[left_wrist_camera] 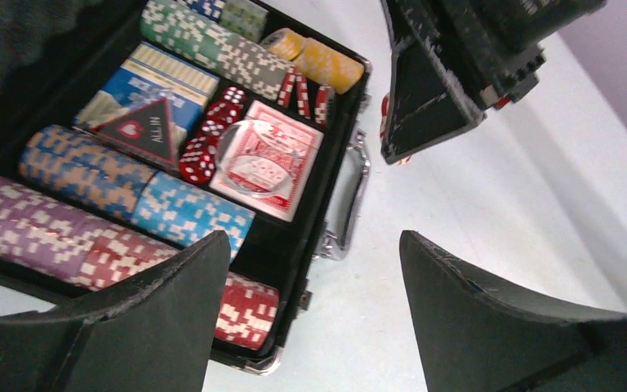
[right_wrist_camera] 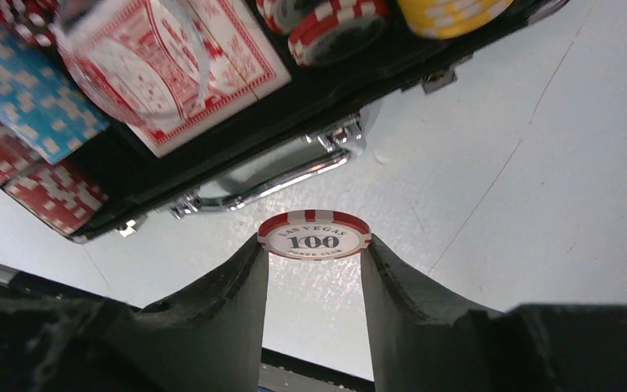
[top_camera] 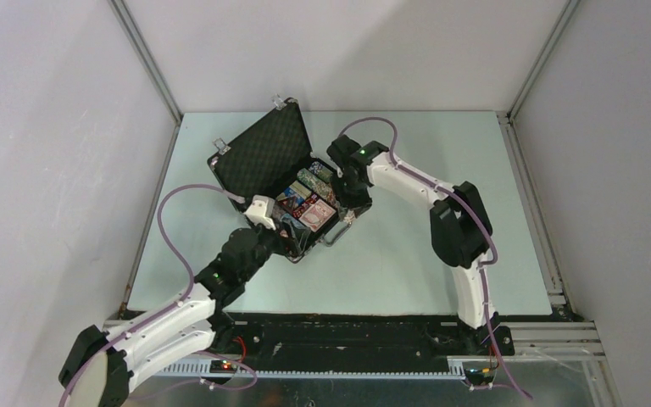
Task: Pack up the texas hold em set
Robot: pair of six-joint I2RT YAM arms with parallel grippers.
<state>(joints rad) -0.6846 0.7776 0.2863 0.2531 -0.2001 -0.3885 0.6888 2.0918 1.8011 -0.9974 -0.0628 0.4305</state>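
The black case [top_camera: 263,153] lies open on the left half of the table, its foam-lined lid propped up at the back. Rows of poker chips [left_wrist_camera: 171,208], a red card deck [left_wrist_camera: 265,163], a blue card deck [left_wrist_camera: 151,86] and red dice [left_wrist_camera: 208,135] fill its tray. My right gripper [right_wrist_camera: 314,245] hovers just outside the silver handle [right_wrist_camera: 269,184], shut on a red-and-white "100" chip [right_wrist_camera: 314,235] held flat at its fingertips. My left gripper [left_wrist_camera: 314,261] stands open over the case's near corner, holding nothing.
The pale green table [top_camera: 407,254] is bounded by aluminium frame rails [top_camera: 530,195] and white walls. A purple cable [top_camera: 169,229] loops left of the case. The right arm's elbow [top_camera: 458,225] stands to the right of the case.
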